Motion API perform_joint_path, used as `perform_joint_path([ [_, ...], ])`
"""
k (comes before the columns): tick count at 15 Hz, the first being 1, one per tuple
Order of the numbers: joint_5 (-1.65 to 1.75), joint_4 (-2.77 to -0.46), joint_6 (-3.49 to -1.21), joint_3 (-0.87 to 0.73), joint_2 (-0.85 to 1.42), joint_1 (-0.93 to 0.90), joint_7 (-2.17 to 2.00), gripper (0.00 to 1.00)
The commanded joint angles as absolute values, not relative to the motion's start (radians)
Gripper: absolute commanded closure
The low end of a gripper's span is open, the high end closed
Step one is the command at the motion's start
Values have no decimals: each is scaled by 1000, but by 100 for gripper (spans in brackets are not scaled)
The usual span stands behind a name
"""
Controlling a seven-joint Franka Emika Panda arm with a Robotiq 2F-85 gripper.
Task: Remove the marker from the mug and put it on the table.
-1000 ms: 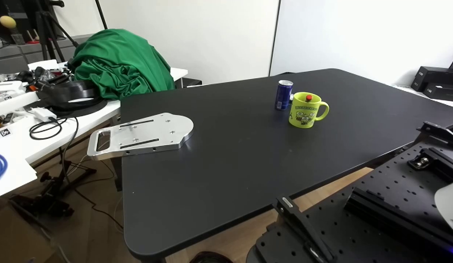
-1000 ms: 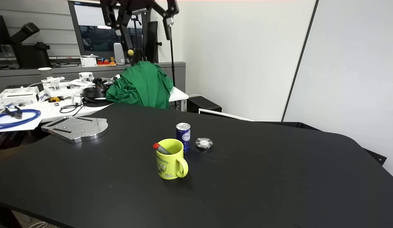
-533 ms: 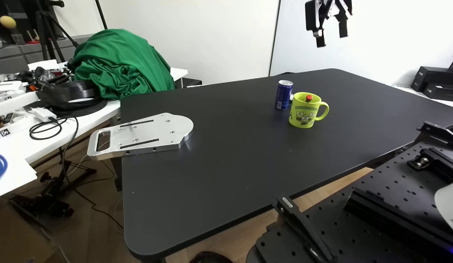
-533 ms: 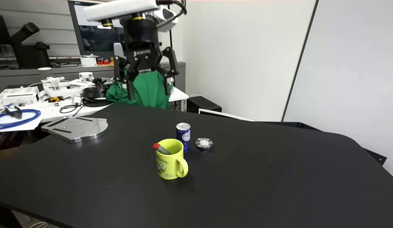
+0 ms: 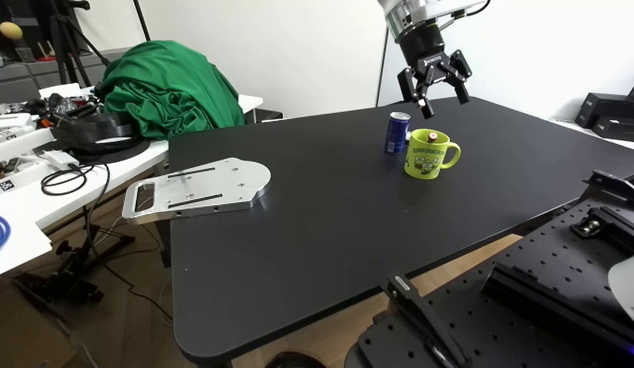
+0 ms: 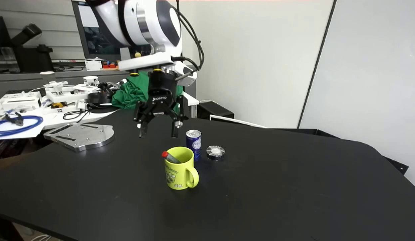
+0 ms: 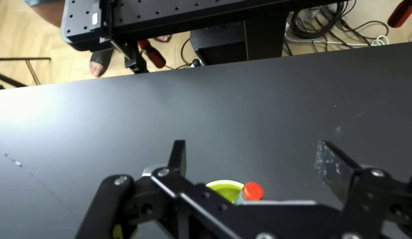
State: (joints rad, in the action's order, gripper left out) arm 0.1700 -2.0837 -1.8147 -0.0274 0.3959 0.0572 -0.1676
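The gripper (image 6: 159, 134) is suspended above the table (image 6: 277, 201), higher than the mug (image 6: 180, 173) and apart from it; its two fingers are spread wide. The marker (image 6: 173, 158) is contained in the mug, tilted, with its red end exposed above the rim. The mug is seated upright on the table. A blue can (image 6: 194, 144) is positioned upright near the mug. In an exterior view, a metal plate (image 5: 207, 186) is shown partly overhanging the table edge.
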Motion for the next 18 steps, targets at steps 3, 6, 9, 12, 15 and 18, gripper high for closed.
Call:
perform_joint_path([
  [3,63,-1856,-1622,-61,621,38,-252,0],
  [6,34,-1769,-1579,-79,706,47,-254,0],
  [9,13,-1684,-1546,-99,780,57,-256,0],
  [12,-5,-1621,-1517,-110,838,64,-254,0],
  [15,-18,-1587,-1501,-112,877,64,-258,33],
  [18,-28,-1557,-1469,-111,897,58,-264,55],
])
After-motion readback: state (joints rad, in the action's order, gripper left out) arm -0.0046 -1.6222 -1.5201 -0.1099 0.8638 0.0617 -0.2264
